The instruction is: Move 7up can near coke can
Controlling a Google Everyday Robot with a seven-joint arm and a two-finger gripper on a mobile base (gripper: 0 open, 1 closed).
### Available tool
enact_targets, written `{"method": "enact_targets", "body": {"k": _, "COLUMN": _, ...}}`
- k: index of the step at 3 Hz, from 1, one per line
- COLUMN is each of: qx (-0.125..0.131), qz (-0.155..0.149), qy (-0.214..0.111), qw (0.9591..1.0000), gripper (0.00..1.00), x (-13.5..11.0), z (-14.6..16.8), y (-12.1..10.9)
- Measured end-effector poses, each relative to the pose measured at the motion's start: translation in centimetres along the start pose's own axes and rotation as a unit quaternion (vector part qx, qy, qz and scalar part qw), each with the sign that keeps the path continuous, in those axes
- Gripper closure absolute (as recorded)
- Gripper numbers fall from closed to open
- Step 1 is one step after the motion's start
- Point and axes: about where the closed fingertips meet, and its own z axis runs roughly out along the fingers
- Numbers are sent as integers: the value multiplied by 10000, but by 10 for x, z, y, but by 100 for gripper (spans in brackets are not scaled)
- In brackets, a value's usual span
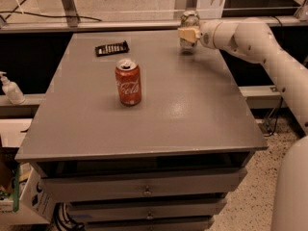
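Observation:
The 7up can (189,20), pale silver-green, stands upright at the far edge of the grey table (192,109), right of centre. My gripper (188,33) reaches in from the right and is around the can's middle. One cream finger (186,33) crosses the can's front; the other is hidden behind it. The gripper looks shut on the can. The coke can (128,82), red with white script, stands upright in the left middle of the table, well apart from the 7up can.
A black flat snack bar lies at the table's far left. A white pump bottle (10,88) stands on a lower ledge to the left. Drawers are below the tabletop. A rail and glass panel run behind the table.

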Motion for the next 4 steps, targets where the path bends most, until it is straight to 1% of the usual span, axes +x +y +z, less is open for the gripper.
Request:
{"method": "enact_targets", "body": {"k": 1, "qx": -632, "qz": 185, "qy": 136, "qw": 9977, "gripper": 100, "x": -1, "z": -45, "y": 22}}
{"method": "enact_targets", "body": {"k": 2, "qx": -1443, "qz": 292, "qy": 296, "qw": 9887, "gripper": 100, "x": 6, "z": -89, "y": 62}}
{"method": "enact_targets", "body": {"k": 3, "qx": -2365, "qz": 381, "qy": 414, "qw": 9700, "gripper": 100, "x": 12, "z": -133, "y": 119}}
{"method": "enact_targets", "body": {"k": 4, "qx": -3209, "qz": 401, "qy": 410, "qw": 9454, "gripper": 100, "x": 17, "z": -167, "y": 182}}
